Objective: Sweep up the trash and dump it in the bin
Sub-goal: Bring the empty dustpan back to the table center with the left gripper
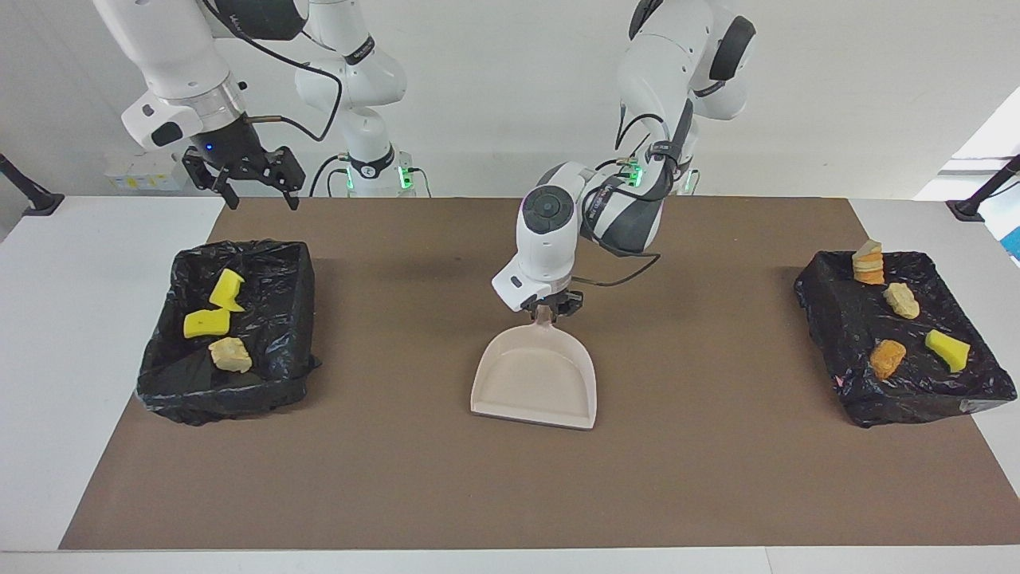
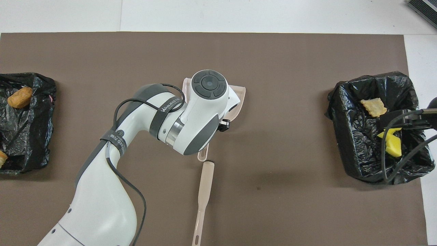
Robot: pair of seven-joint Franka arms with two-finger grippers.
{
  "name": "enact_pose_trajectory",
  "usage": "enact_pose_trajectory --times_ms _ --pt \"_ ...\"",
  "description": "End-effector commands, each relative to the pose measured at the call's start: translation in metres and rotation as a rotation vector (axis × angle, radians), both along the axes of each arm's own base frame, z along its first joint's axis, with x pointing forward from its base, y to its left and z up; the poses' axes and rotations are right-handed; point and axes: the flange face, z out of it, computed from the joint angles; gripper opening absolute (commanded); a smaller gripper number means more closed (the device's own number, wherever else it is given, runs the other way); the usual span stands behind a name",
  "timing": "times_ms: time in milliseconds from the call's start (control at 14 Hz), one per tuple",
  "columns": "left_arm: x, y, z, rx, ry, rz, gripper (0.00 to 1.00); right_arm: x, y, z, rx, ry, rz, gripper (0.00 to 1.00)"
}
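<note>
The trash lies in two black-bagged bins. The bin (image 1: 279,359) at the right arm's end holds two yellow chunks (image 1: 205,323) and a tan one (image 1: 230,355). The bin (image 1: 829,319) at the left arm's end holds several chunks, among them an orange-brown one (image 1: 887,358) and a yellow-green one (image 1: 947,350). A pale dustpan (image 1: 534,375) lies flat mid-mat. My left gripper (image 1: 550,307) is opening over its handle. My right gripper (image 1: 261,195) is open and empty, raised over the right arm's end bin (image 2: 348,136). No loose chunk shows on the mat.
A pale long-handled brush (image 2: 205,191) lies on the brown mat, nearer to the robots than the dustpan and just off its handle tip (image 2: 202,156). The left arm hides most of the dustpan from overhead. Cables hang from the right gripper (image 2: 389,119) over its bin.
</note>
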Motion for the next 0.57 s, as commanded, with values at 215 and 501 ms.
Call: enact_pose_trajectory --times_ms 215,501 --pt "-0.012 0.094 0.071 0.012 -0.042 0.103 1.00 0.002 0.000 0.002 0.019 -0.016 -0.017 1.00" --pt "-0.022 0.187 0.121 -0.006 -0.078 0.085 1.00 0.002 0.000 0.002 0.020 -0.016 -0.017 1.00"
